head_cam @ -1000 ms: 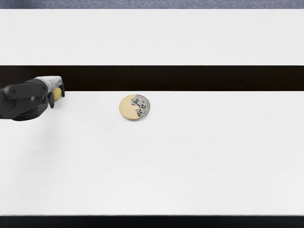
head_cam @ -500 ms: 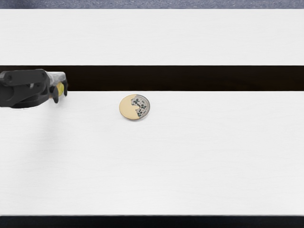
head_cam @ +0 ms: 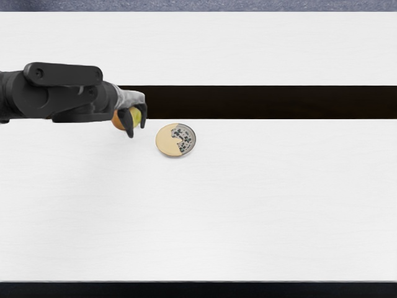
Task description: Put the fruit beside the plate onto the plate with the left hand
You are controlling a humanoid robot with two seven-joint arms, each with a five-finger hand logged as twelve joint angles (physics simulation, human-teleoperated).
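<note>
Since the earlier frames the left hand (head_cam: 127, 115) has swung rightward from the picture's edge, carrying the fruit (head_cam: 122, 118). Its fingers (head_cam: 129, 129) curl around the yellow-orange fruit, held above the white worktop (head_cam: 248, 205), just left of the plate (head_cam: 176, 139), which lies apart from it.

The plate (head_cam: 176, 139) lies on the counter (head_cam: 248, 205), left of centre and near the far edge. The fruit (head_cam: 122, 118) sits in the left hand (head_cam: 127, 104), at the plate's ten o'clock, close beside it and clear of its rim. The arm enters from nine o'clock.
</note>
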